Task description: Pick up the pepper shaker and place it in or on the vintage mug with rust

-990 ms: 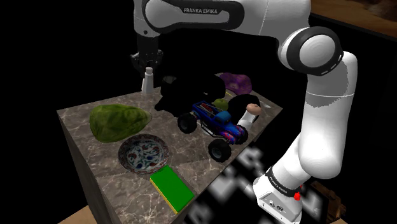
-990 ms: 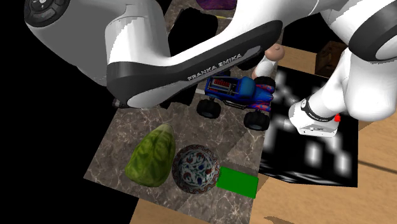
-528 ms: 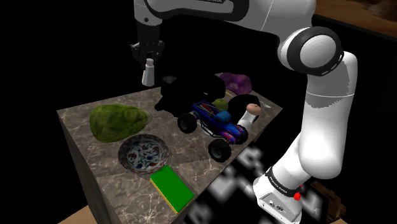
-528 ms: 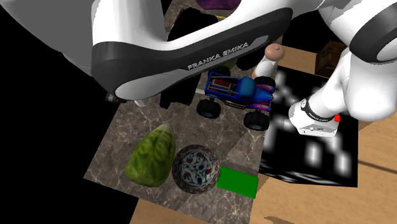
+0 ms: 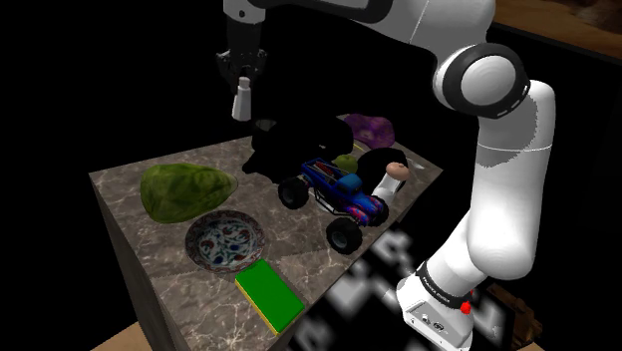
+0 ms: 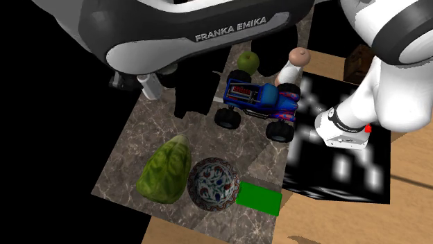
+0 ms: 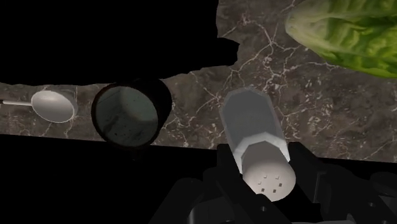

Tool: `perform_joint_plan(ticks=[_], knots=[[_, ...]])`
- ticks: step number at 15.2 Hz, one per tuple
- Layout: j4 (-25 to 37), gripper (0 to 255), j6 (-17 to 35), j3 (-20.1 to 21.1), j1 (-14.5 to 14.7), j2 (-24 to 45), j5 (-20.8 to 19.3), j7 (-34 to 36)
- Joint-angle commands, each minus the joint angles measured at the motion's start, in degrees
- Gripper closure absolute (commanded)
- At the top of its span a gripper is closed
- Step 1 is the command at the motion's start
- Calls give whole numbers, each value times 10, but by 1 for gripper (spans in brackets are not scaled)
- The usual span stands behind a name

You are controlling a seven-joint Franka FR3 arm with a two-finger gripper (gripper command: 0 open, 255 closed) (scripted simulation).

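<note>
The hand was clamped on the pale pepper shaker, holding it by its top well above the marble table. The carry seemed the step in hand; next, the shaker would need centring over the dark mug nearby, then lowering into its open mouth.

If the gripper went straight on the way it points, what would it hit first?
Probably the bare marble table. The shaker held in the gripper would touch first, landing between the mug and the lettuce. Depth is unclear, but the mug looks off to one side.
</note>
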Motion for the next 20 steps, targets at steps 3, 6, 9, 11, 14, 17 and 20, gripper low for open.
perform_joint_plan(ticks=[3,6,9,11,14,17,20], knots=[[29,255,-10,-11,-31,11,3,-47],[69,255,-26,-20,-51,31,2,-83],[128,255,-49,-29,-68,61,1,-119],[185,255,-71,-35,-76,92,-2,-144],[173,255,-58,-37,-86,93,-1,-152],[119,255,-22,-34,-94,75,2,-146],[77,255,8,-33,-100,64,4,-141]])
